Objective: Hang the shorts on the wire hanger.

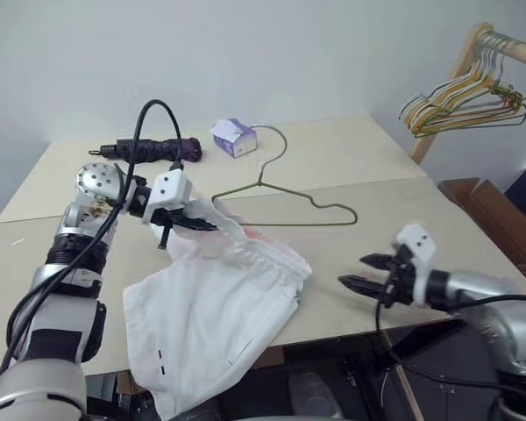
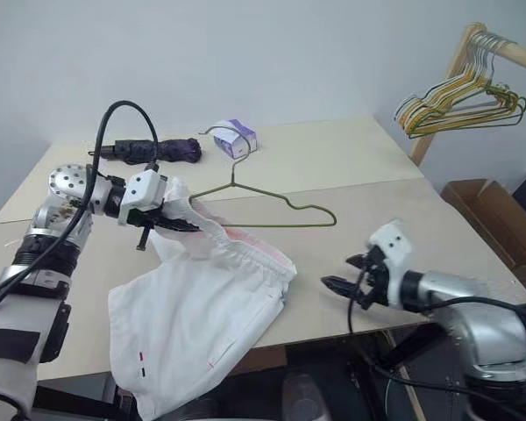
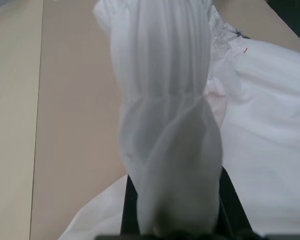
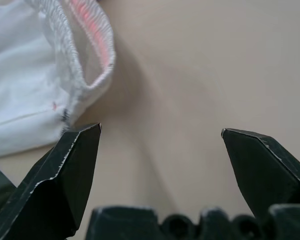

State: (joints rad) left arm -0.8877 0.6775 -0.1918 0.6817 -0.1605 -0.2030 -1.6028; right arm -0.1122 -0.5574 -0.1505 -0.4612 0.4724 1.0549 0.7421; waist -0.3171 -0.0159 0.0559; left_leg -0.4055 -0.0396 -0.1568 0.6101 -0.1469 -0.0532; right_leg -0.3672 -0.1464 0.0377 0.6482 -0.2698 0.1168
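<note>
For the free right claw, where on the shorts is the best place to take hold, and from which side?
Judging by the pose: the gathered waistband end nearest the right claw. The left claw is shut on the waistband's far end, lifting the shorts; the near end lies on the table as a raised, open fold. Come in low from the robot's right, one finger inside the fold.

Cloth-covered fingers, cropped edges

In the left wrist view, the gathered waistband of the shorts [image 3: 165, 125] drapes over the left gripper [image 1: 195, 223], hiding its fingers [image 3: 229, 200] almost wholly. The shorts' lower hem drops past the worktop [image 1: 368, 289] edge and is cut off at the frame's bottom. Part of the wire hanger [image 1: 289, 206] lies hidden under the cloth. The print on the tissue box [image 1: 234, 137] is too small to read.
</note>
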